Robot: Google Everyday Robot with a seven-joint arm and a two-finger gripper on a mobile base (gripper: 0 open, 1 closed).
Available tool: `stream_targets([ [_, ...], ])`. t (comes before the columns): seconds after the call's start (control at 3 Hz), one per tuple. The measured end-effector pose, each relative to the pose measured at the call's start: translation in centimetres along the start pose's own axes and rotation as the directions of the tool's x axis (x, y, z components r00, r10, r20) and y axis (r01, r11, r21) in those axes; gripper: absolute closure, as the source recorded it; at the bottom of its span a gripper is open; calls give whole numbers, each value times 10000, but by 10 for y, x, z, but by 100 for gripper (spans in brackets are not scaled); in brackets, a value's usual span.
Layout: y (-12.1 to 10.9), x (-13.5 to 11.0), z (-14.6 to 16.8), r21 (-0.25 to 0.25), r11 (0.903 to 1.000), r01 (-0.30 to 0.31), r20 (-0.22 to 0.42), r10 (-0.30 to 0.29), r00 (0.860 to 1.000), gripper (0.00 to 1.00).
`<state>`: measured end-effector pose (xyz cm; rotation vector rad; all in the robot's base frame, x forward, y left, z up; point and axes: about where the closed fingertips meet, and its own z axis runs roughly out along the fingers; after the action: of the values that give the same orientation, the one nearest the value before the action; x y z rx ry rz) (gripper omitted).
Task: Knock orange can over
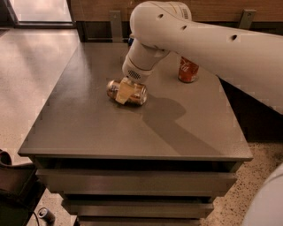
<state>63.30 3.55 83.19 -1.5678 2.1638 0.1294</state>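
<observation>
The orange can (138,94) lies on its side on the grey table (88,132), a little left of the middle, silver top to the left. My gripper (125,91) is down on it from above. A pale finger (124,91) crosses the can's middle and the jaws sit around the can. The white arm (212,44) reaches in from the right and casts a shadow to the can's right.
A red-orange can with white script (188,70) stands upright at the back right, partly behind the arm. A wooden wall (97,9) runs along the table's far edge. A dark object (13,185) sits on the floor at the front left.
</observation>
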Motion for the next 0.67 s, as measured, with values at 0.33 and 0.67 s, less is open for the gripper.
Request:
stream_targets([
  [0.33,0,-4,3,-183,9998,80,6,-80,10000,100],
  [0.67,0,-4,2,-183,9998,81,7,-81,10000,83],
])
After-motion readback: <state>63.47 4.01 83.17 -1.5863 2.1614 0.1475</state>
